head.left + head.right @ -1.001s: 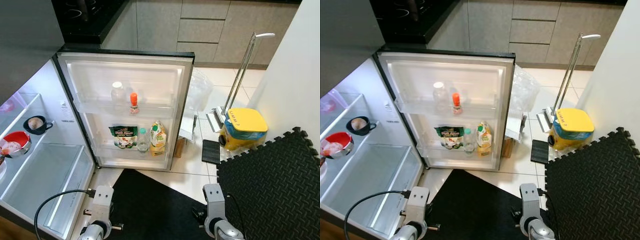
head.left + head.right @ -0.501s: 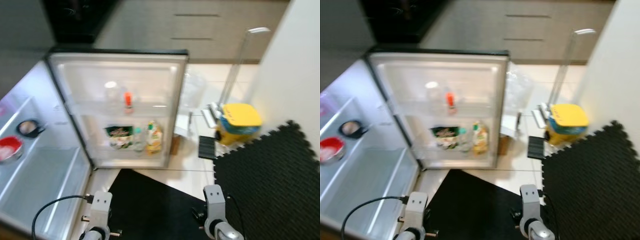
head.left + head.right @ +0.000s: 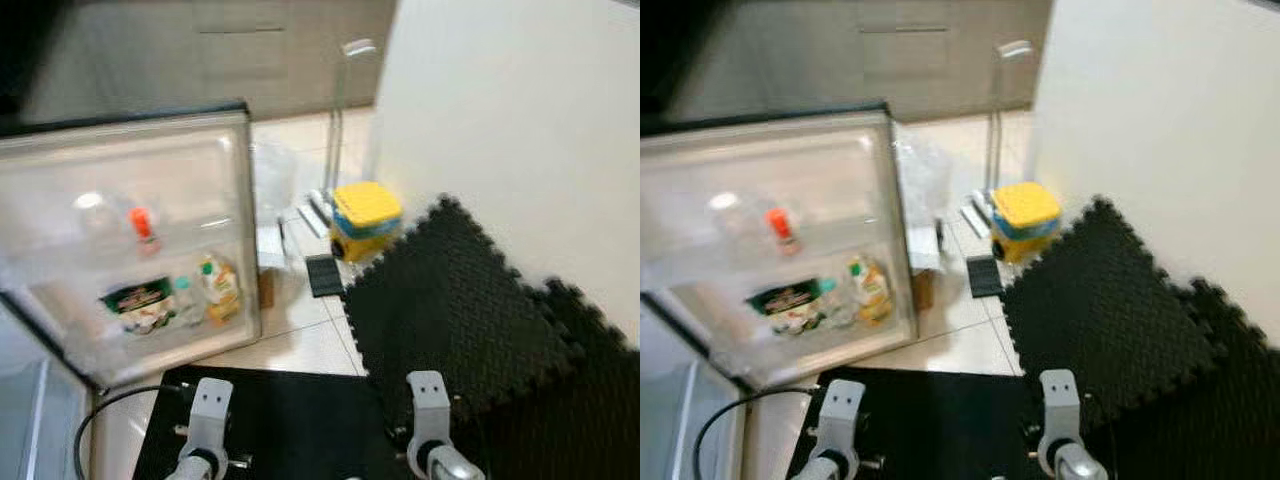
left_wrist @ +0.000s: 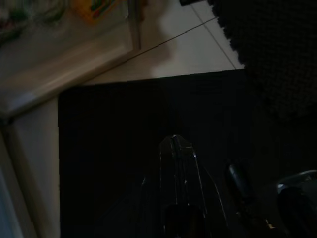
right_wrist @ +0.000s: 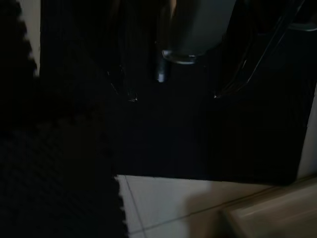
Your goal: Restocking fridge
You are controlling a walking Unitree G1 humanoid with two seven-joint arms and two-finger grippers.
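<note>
The fridge door (image 3: pixel 130 250) stands open at left, its shelves holding bottles ready for restocking. Left gripper (image 4: pixel 174 144) is moving, fingers pressed together, empty; right gripper is empty too

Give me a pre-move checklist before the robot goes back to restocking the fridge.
1. Fridge door open: ok.
2. Door shelves hold stock, such as the red-capped bottle and the green packet: ok.
3. Left gripper holding an item: not ok, its fingers meet with nothing between them.
4. Right gripper holding an item: not ok, it is empty.
5. Head views sharp: not ok, blurred.
6. Yellow bucket clear of the foam mat: ok.
</note>
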